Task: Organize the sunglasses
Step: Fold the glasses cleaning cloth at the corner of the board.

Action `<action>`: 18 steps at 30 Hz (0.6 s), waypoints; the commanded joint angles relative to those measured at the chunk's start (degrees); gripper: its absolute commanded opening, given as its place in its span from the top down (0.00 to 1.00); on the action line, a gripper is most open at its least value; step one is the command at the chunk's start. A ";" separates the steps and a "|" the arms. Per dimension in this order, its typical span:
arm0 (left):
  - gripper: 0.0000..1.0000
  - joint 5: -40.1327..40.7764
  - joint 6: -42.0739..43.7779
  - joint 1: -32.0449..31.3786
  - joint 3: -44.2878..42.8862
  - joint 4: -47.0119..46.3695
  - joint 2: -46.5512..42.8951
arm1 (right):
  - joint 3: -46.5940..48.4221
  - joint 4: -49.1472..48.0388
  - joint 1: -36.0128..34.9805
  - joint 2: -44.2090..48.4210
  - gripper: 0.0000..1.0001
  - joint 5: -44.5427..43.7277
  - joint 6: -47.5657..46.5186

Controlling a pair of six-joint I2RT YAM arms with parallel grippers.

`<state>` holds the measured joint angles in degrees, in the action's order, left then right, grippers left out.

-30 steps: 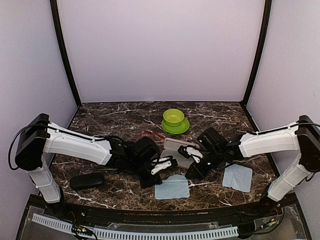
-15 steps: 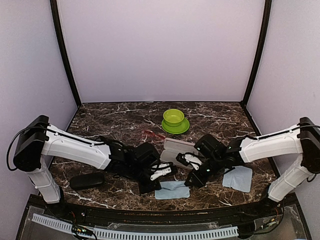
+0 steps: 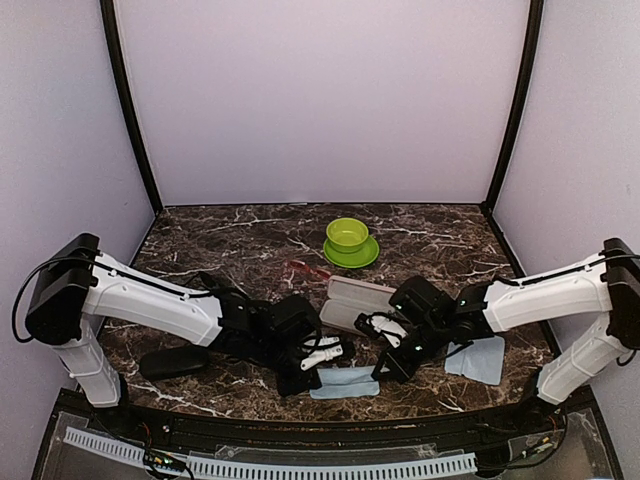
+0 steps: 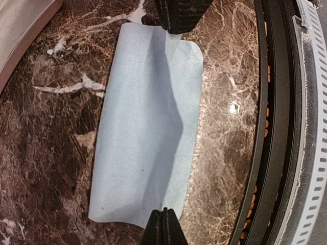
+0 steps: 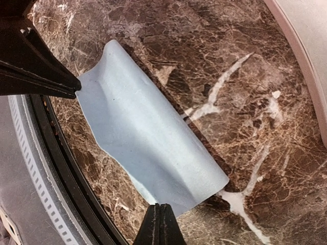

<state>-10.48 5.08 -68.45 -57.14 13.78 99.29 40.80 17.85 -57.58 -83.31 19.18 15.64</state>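
A red-framed pair of sunglasses (image 3: 305,268) lies on the marble behind the arms. The black-framed pair is not in view. A light blue cloth (image 3: 345,381) stretches between my two grippers near the front edge. My left gripper (image 3: 301,381) is shut on the cloth's left end, and my right gripper (image 3: 385,372) is shut on its right end. In the left wrist view the cloth (image 4: 148,127) runs from my fingertips (image 4: 163,225) to the right gripper's fingers (image 4: 181,15). In the right wrist view the cloth (image 5: 148,148) sags in a fold above my shut fingertips (image 5: 160,220).
An open pink case (image 3: 352,300) lies just behind the grippers. A black oblong case (image 3: 175,360) sits at the front left. A second blue cloth (image 3: 477,357) lies at the right. A green bowl on a green plate (image 3: 348,240) stands at the back. The table's black front rim (image 4: 276,153) is close.
Both grippers have moved toward the front edge with the blue cloth held between them. The cloth now looks narrower and folded along its length.
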 commanded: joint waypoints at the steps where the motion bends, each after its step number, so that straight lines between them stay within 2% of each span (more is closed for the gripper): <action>1: 1.00 0.43 -0.66 -0.62 0.61 1.68 -1.26 | -1.17 -0.40 -0.83 1.13 1.00 -0.55 1.38; 18: 1.00 1.92 -0.74 -0.72 0.03 1.85 0.12 | -1.63 -2.07 -1.48 0.65 1.00 -0.92 2.12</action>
<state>-9.76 4.47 -68.90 -57.14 13.85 99.31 39.24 17.39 -58.39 -83.24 19.14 17.10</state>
